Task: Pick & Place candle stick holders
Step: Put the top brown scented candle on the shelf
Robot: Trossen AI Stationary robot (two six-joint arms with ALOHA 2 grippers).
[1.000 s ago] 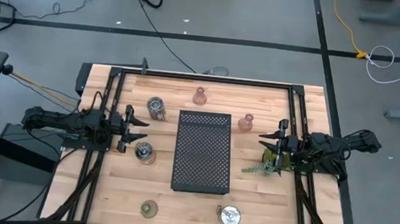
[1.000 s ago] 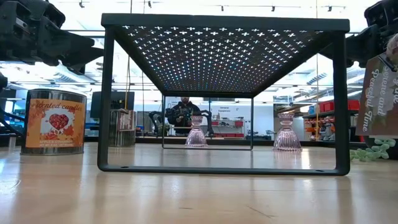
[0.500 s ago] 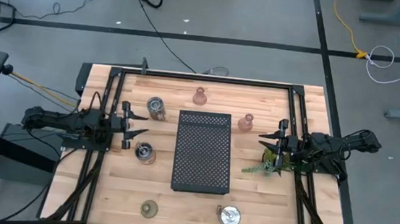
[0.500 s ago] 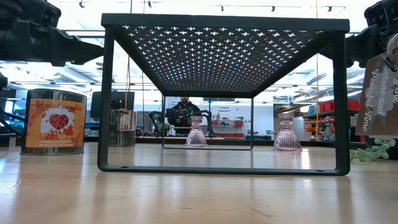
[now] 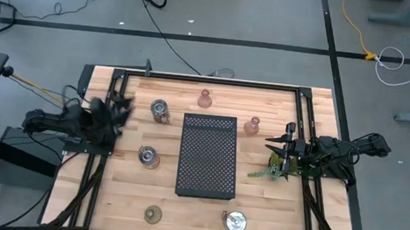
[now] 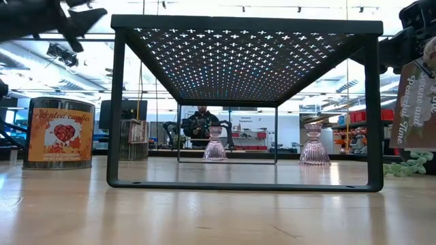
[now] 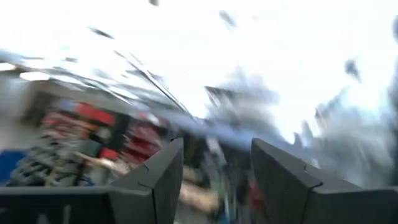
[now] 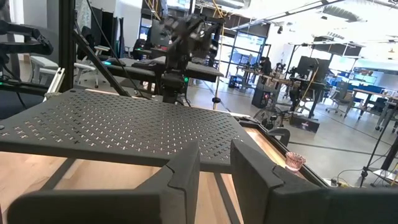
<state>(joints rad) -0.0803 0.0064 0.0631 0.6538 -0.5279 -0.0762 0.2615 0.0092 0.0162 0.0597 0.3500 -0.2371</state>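
Six holders stand on the wooden table around a black perforated tray (image 5: 207, 155). Two are silvery, at the tray's left (image 5: 160, 111) (image 5: 148, 156), and one is silvery at the near edge (image 5: 235, 222). Two are pink, at the far side (image 5: 205, 98) (image 5: 252, 125). One is olive-green, at the near left (image 5: 153, 214). My left gripper (image 5: 120, 109) is blurred, raised above the table's left side, open and empty; its wrist view (image 7: 214, 180) shows a gap between the fingers. My right gripper (image 5: 271, 145) hangs open and empty at the tray's right, above the plant sprig (image 5: 271, 169).
The tray stands on legs, with open room under it (image 6: 245, 102). Black rails (image 5: 208, 80) run along the table's far, left and right edges. A printed tag (image 6: 415, 102) hangs at the right in the low view. A person (image 6: 201, 122) sits in the room behind.
My left gripper has swung fast up and back toward the table's far left, away from the silvery holder at the tray's left. It now shows blurred and turned. No holder has moved.
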